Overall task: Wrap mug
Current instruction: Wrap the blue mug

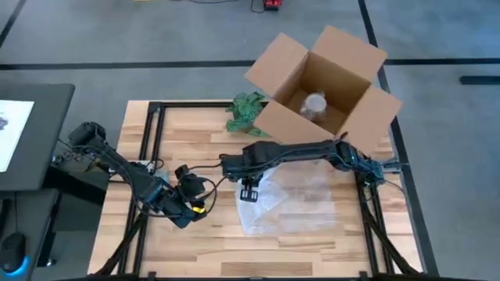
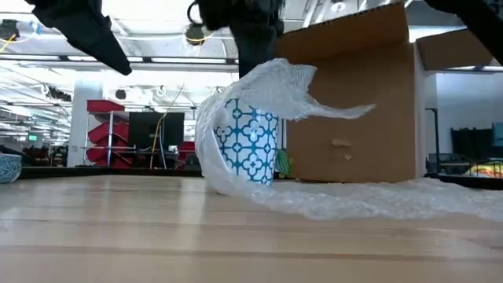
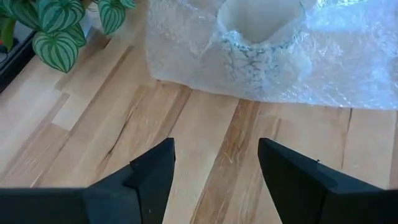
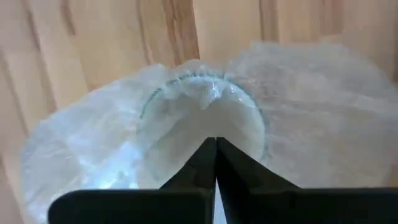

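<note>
Right gripper is hanging over the blue-patterned mug mid-table, fingers pinched together on the bubble wrap edge — likely draping it over the rim. Left gripper is waiting nearby, jaws spread wide and empty, facing the mug — ready to assist.

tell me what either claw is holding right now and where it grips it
The right claw is shut on the bubble wrap, pinching a fold above the mug's mouth. The left claw is open, holding nothing.

The mug, white with a blue tile pattern, stands upright on the table; clear bubble wrap drapes over its rim and trails alongside.
</note>
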Available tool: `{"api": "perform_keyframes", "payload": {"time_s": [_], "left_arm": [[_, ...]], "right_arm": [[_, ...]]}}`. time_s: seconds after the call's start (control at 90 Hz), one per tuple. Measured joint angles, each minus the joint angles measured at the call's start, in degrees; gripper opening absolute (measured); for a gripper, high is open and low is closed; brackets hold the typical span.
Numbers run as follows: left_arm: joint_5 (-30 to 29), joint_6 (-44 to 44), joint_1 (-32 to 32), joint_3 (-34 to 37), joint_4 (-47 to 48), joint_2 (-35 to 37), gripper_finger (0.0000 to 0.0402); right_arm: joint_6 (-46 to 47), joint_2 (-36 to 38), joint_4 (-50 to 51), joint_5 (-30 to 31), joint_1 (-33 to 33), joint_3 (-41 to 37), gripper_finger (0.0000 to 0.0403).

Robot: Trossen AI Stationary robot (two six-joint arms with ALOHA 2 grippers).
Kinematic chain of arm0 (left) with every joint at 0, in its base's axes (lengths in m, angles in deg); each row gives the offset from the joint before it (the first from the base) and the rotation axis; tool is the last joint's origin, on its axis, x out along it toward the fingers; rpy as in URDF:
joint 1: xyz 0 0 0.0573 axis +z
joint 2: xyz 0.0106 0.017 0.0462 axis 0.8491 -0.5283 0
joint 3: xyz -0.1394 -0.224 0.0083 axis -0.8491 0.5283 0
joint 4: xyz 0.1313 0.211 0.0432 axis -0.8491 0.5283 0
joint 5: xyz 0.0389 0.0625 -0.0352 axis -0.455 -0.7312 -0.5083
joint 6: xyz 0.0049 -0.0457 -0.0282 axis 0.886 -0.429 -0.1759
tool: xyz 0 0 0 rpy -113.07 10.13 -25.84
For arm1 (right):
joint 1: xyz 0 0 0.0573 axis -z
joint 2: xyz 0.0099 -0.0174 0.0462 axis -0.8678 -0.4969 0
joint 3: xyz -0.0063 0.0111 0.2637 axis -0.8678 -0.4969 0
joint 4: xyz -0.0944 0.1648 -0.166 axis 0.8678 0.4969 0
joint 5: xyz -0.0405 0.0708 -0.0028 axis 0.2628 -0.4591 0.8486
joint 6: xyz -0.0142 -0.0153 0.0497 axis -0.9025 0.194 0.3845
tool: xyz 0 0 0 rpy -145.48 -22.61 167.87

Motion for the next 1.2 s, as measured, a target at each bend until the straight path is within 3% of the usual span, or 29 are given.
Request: {"api": "perform_keyframes", "payload": {"time_s": [0.278,0.589,1.011,1.2], "left_arm": [[0.0,0.0,0.0,0.0,0.1,0.0,0.0212],[0.2,0.0,0.0,0.0,0.2,0.0,0.0212],[0.1,-0.2,0.0,0.0,0.2,0.0,0.0212],[0.0,-0.2,0.0,0.0,0.3,0.0,0.0212]], "right_arm": [[-1.7,-1.9,-1.4,-1.5,-2.6,0.1,0.0000],[-2.8,-6.9,-2.9,-1.6,-0.2,-0.2,0.0000],[-5.5,-7.0,-9.9,-1.4,1.6,-9.0,0.0000],[-5.7,-7.1,-9.9,-1.7,1.6,-8.1,0.0000]]}}
